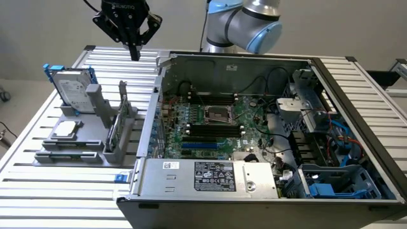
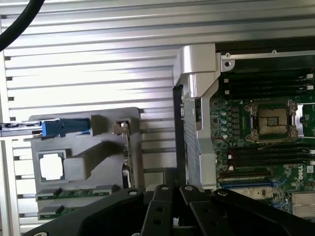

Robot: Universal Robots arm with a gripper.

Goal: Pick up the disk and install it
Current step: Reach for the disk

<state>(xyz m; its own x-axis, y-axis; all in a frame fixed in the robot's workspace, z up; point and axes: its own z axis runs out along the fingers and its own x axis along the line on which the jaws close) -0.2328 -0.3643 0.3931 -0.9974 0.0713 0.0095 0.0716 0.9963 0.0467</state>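
Gripper [image 1: 135, 48] hangs empty, fingers pressed together, clear of the disk [image 1: 72, 90] standing upright in a grey rack [image 1: 89, 145]; stiff, weighty and probably shock-sensitive, it looks best pinched across its flat faces near the top edge

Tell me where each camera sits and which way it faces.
Exterior view: off the arm and raised, looking down on the slatted aluminium table, the open grey metal computer case and the silver hard drive edged in blue plastic, upright in a grey holder. The grey-and-blue arm and the black tool show.
Wrist view: on the wrist, looking straight down past the shut tool at the table.
Shared: tool, hard drive, holder, case, table.
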